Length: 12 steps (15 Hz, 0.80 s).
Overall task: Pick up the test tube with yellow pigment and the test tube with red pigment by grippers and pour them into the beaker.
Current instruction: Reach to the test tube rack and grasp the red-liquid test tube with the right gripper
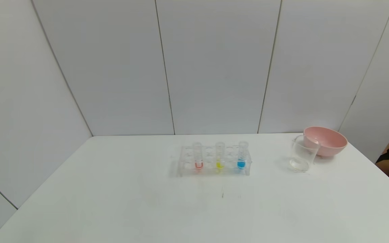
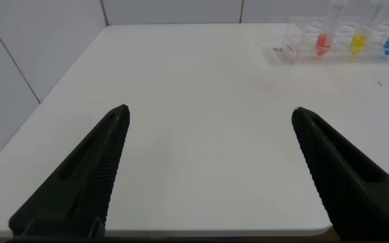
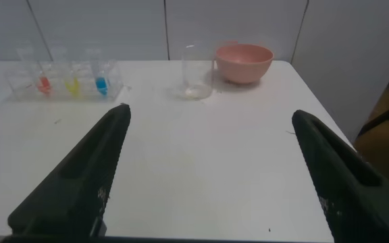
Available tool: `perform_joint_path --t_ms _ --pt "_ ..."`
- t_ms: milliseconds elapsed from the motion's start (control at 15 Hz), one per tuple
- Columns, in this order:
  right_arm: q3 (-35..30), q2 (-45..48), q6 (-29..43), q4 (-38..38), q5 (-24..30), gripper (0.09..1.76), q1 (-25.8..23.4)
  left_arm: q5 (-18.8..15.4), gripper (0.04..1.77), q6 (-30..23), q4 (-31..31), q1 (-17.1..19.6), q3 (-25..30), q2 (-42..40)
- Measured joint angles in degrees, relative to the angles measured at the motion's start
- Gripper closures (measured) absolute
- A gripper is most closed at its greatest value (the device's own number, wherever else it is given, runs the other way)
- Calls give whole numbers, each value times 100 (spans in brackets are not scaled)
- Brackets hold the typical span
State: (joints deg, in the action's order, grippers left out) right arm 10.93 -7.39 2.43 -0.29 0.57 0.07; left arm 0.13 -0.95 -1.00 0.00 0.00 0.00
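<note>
A clear rack (image 1: 213,161) stands mid-table with three tubes upright in it. The test tube with red pigment (image 1: 198,156) is on the left, the test tube with yellow pigment (image 1: 219,156) in the middle, a blue one (image 1: 242,155) on the right. The clear beaker (image 1: 303,153) stands upright to the right of the rack. Neither gripper shows in the head view. My left gripper (image 2: 210,115) is open and empty over the table's near left part, far from the rack (image 2: 340,42). My right gripper (image 3: 210,115) is open and empty over the near right part, with the beaker (image 3: 197,72) farther off.
A pink bowl (image 1: 326,140) sits just behind and right of the beaker, also in the right wrist view (image 3: 244,62). The white table (image 1: 113,202) ends at white wall panels behind. A dark chair shows off the table's right edge.
</note>
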Motion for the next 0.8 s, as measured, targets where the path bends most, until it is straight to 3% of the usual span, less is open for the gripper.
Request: perform_joint_path --t_ms 600,800 --pt "1158 -2059 -115 -104 486 14 -71 2 9 0 0 0 0 0" --pt "1535 -2822 -265 -197 506 14 199 2 9 2 0 0 0 0"
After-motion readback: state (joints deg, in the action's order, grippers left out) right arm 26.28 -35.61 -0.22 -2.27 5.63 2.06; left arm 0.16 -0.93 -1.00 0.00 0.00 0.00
